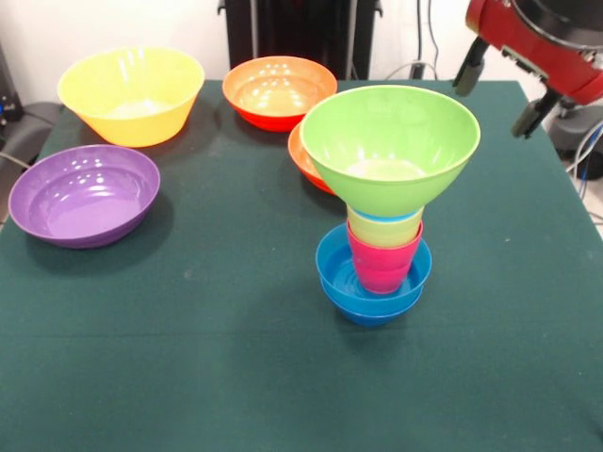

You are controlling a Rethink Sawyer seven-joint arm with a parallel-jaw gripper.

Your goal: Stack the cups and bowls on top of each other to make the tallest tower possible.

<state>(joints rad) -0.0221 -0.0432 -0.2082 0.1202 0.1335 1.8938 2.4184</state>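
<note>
Fingers of the gripper (497,92) hang spread apart and hold nothing, up in the top right corner, well away from the tower (382,212). The red arm (542,33) is pulled back there too. The tower stands near the middle of the green table (188,358). At the bottom sit two small blue bowls (373,278), one inside the other. In them stands a pink cup (383,264), then a yellow cup (384,229), with a thin light blue rim (384,216) peeking out on top of it. The lime green bowl (390,146) sits on the very top, big and wide, and it looks a bit wobbly on such a small cup. So a good part of the job looks done. Four bowls are still left out: a big yellow bowl (131,94) and an orange bowl (279,91) at the far side, a purple bowl (84,194) on the left, and another orange bowl (309,160) hiding just behind the green one. Those could still go on top to make it taller
</note>
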